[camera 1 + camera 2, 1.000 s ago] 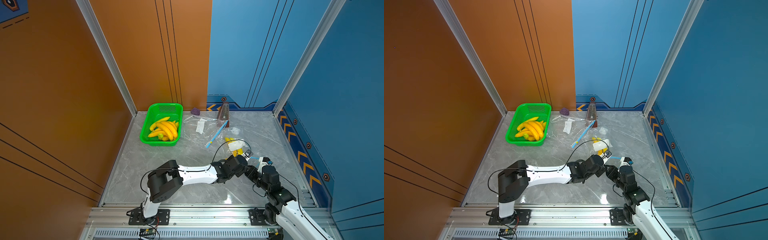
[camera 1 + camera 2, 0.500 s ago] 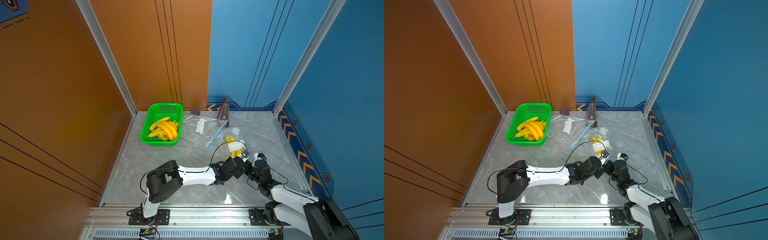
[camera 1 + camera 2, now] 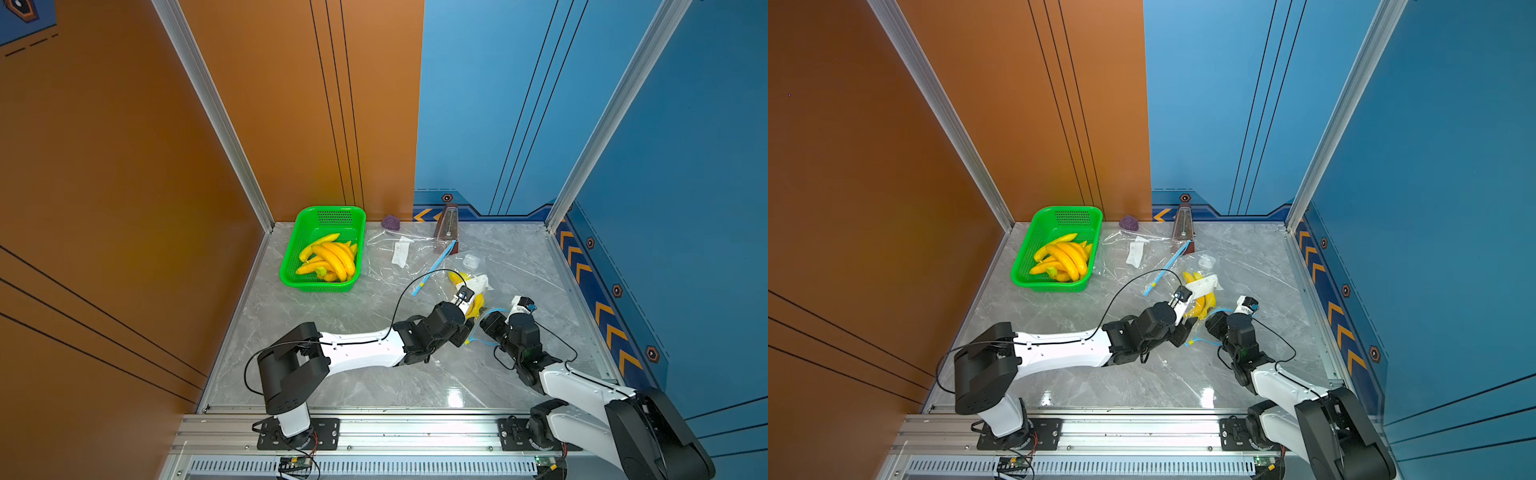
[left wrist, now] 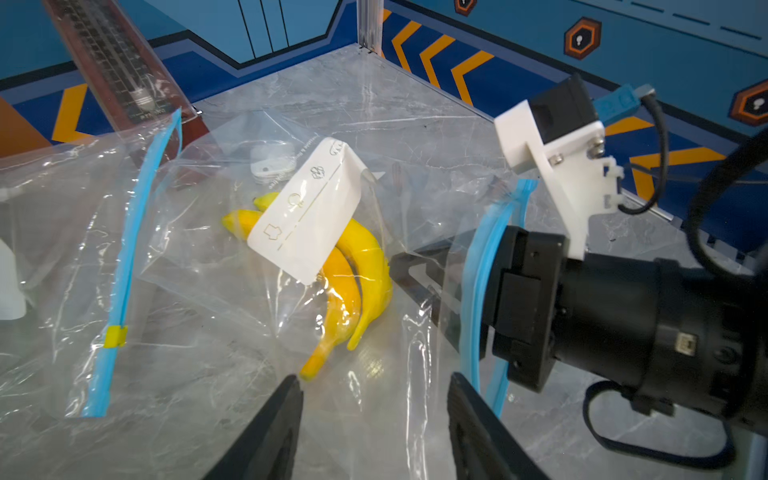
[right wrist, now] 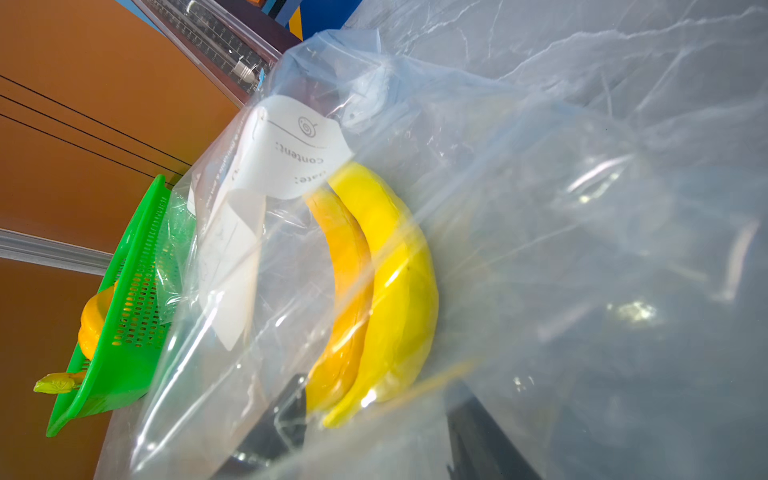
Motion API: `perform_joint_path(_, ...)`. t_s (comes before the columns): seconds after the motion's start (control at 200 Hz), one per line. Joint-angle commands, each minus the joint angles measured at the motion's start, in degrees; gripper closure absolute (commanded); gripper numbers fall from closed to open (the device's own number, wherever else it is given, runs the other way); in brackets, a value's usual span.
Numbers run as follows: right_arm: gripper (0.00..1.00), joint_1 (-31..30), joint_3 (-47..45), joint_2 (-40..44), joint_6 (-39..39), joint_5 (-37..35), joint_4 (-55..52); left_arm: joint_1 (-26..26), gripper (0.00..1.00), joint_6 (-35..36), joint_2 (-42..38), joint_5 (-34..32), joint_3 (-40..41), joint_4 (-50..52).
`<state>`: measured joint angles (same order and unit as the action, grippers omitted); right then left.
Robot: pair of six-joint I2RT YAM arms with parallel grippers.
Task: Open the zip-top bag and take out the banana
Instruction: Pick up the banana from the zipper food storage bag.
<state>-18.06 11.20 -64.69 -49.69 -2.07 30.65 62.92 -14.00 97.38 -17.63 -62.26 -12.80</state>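
Top views, zip-top bag point(image 3: 476, 284): lies on the tabletop point(image 3: 353, 386) at about 2 o'clock from its middle, with the mouth facing 6 o'clock, where both arms meet.
Top views, bananas point(image 3: 476, 307): two lie inside the bag, stem ends toward the mouth.
Top views, pincers: the left pincer point(image 3: 467, 336) is at the mouth's 9 o'clock side and the right pincer point(image 3: 486, 323) at its 3 o'clock side, close together.
Top views, green basket point(image 3: 320, 286): at 10 o'clock, holding more bananas, well apart from the bag.
Left wrist, left pincer point(image 4: 374, 378): fingers are spread and grip nothing; they hover over bag film just short of the stem ends.
Left wrist, blue zip rim point(image 4: 473, 266): open, ringing the right pincer's body.
Right wrist, right pincer point(image 5: 374, 395): fingers are spread inside the bag; the stem ends lie between them, not pinched.
Step in hand: probably the reach-in for a banana.
Doing it well: advance until one banana's body sits fully between the fingers. Close on fruit, not film. Let the left pincer pin the bag's lower lip, then withdraw straight toward 6 o'clock so the bag stays put.
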Motion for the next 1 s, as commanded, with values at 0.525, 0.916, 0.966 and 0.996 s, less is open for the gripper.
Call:
perform_joint_path(0.525, 0.44, -2.1, 0.9, 0.2, 3.6, -4.4, -4.0, -16.2, 0.06, -21.6, 15.6, 11.6, -8.3, 0.6)
perform_joint_path(0.916, 0.45, -2.8, 0.4, 0.5, 4.1, -5.3, -4.4, -18.7, 0.09, -23.5, 24.5, 12.6, -16.8, 0.6)
perform_joint_path(0.966, 0.45, -2.8, 0.4, 0.5, 4.1, -5.2, -4.3, -18.8, 0.10, -23.8, 25.2, 12.5, -17.3, 0.6)
perform_joint_path(0.996, 0.45, -2.9, 0.4, 0.5, 4.2, -5.1, -4.2, -18.8, 0.11, -23.8, 25.6, 12.4, -17.7, 0.6)
